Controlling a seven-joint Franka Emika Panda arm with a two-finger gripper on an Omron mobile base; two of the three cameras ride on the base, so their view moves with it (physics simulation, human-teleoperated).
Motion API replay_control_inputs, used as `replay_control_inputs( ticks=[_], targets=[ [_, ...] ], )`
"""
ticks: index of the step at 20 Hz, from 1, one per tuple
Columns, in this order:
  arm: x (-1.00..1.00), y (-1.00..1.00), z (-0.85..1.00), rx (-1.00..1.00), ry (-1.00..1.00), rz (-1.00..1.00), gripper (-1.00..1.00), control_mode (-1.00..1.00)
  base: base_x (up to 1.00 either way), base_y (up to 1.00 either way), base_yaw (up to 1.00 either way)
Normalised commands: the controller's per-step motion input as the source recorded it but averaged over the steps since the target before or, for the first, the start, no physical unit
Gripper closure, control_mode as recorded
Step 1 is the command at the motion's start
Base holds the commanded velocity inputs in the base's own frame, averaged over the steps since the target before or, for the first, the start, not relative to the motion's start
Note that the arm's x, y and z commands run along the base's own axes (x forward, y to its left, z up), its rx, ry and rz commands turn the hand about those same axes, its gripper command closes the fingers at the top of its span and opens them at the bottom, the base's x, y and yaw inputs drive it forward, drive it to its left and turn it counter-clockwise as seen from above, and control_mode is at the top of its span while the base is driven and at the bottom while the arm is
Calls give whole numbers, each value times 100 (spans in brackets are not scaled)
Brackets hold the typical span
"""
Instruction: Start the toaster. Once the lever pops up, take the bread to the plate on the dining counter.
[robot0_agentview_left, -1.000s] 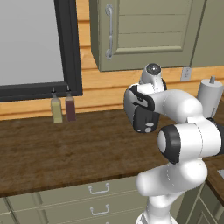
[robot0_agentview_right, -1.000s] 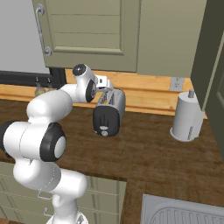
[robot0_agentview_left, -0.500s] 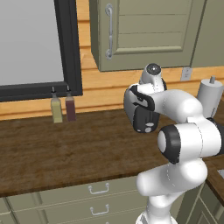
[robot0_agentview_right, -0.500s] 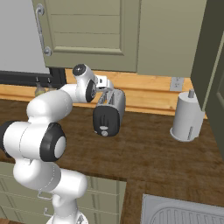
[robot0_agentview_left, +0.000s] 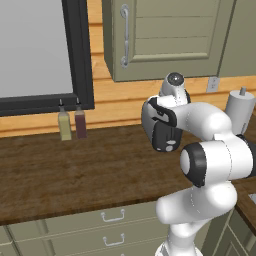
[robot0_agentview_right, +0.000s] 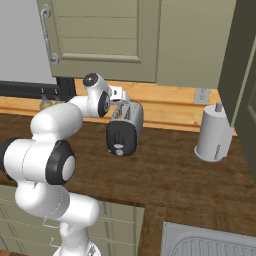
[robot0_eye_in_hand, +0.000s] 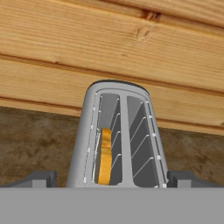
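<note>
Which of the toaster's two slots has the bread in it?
In the hand view, the left slot of the toaster holds the tan bread, standing on edge; the right slot shows just wire guides.

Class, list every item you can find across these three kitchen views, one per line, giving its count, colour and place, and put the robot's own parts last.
toaster: one, silver-grey with black end panel, on the counter by the wall.
bread: one slice, tan, standing in the toaster's left slot in the hand view.
bottles: two, one yellowish, one dark red, below the window.
paper towel roll: one, pale grey, on a holder with a top knob, right of the toaster.
counter: one, dark brown wood.
wall cabinets: grey-green, above the counter.
sink: one, grey, lower right of right base view.
gripper: one, open, dark tips either side of the toaster.
</note>
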Motion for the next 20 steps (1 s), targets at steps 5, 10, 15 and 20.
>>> replay_control_inputs(
  ticks=[5,10,15,20],
  targets=[
    [0,0,0,0,0,0,-100,-100,0,0,0],
    [0,0,0,0,0,0,-100,-100,0,0,0],
    [0,0,0,0,0,0,-100,-100,0,0,0],
    [0,0,0,0,0,0,-100,-100,0,0,0]
  ],
)
